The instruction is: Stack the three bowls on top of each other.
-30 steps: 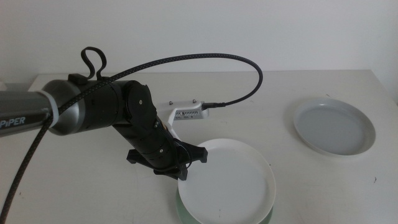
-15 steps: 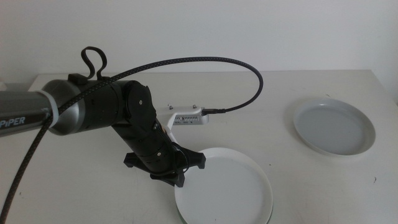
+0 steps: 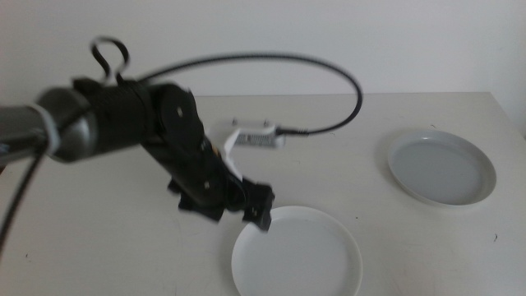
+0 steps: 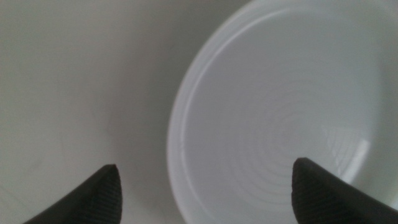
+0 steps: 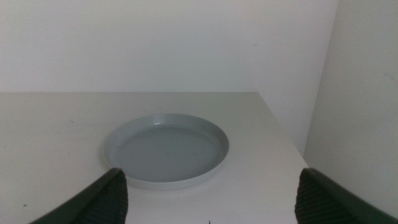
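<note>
White bowl: a shallow round white plastic bowl (image 3: 297, 256) with a low rim lies flat at about 6 o'clock on the counter, near the front edge in the middle view. In the left wrist view (image 4: 280, 118) faint concentric rings show on its inner floor.
Green bowl: no mint bowl can be made out in these views; I cannot tell whether one lies under the white bowl.
Grey-blue bowl: a shallow round light grey-blue plastic bowl (image 3: 442, 167) sits alone at about 3 o'clock on the counter, well apart from the white bowl. The right wrist view shows it upright and unoccupied (image 5: 165, 149), near the counter's far corner.
Left gripper: the left gripper (image 3: 261, 215) hangs just above the white bowl's rim at the bowl's 10 o'clock. In the left wrist view its two dark jaws (image 4: 205, 186) are spread wide, one over bare counter and one over the bowl's inside, gripping nothing.
Left arm: the dark arm (image 3: 123, 123) comes in from 9 o'clock and is motion-blurred; a black braided cable (image 3: 271, 59) arcs over it to a small white camera module (image 3: 255, 136).
Right gripper: the right gripper (image 5: 208, 196) is outside the middle view; its jaws are spread wide and hold nothing, facing the grey-blue bowl from short of it.
Counter: a pale off-white counter (image 3: 99, 255) against a white wall (image 3: 329, 33).
</note>
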